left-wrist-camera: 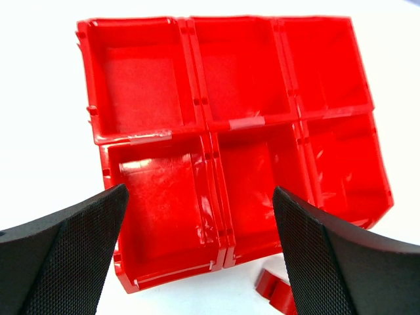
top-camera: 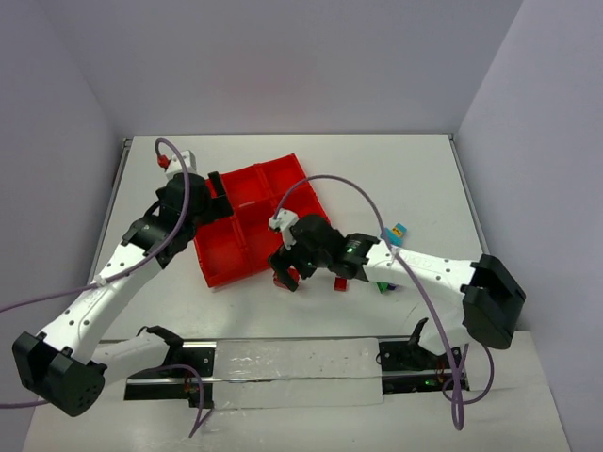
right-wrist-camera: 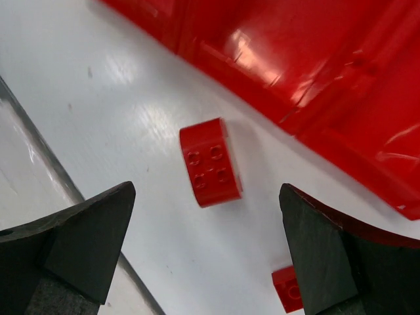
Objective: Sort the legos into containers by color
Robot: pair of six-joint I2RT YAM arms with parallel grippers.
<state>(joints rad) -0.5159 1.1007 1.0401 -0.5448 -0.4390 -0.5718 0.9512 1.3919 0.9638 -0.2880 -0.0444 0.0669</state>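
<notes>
Right gripper (right-wrist-camera: 207, 197) hangs over the white tabletop (top-camera: 377, 179) with its two black fingers spread wide and nothing clamped between them, just off the middle of the long side of the glossy red plastic tray (top-camera: 226, 254) that lies nearest the arm bases. Below the gap, in the right wrist view, a small red plastic brick with four studs and one rounded edge (right-wrist-camera: 210, 172) lies on the table just beside the tray's outer wall, apart from both fingers. A second small red brick (right-wrist-camera: 289, 289) sits a little farther from the tray, partly hidden by one finger. From above, a tiny green brick (top-camera: 382, 286) rests on the table on the same side of the tray, under the right arm, and a light blue and yellow pair of bricks (top-camera: 399, 231) lies farther out from the tray on that side. Left gripper (left-wrist-camera: 200, 190) is also spread wide and holds nothing, poised above the tray's opposite side. Its camera shows six rectangular compartments (left-wrist-camera: 141, 85) in two rows of three, divided by low walls, with strips of clear tape (left-wrist-camera: 246, 123) across some of the joints.
</notes>
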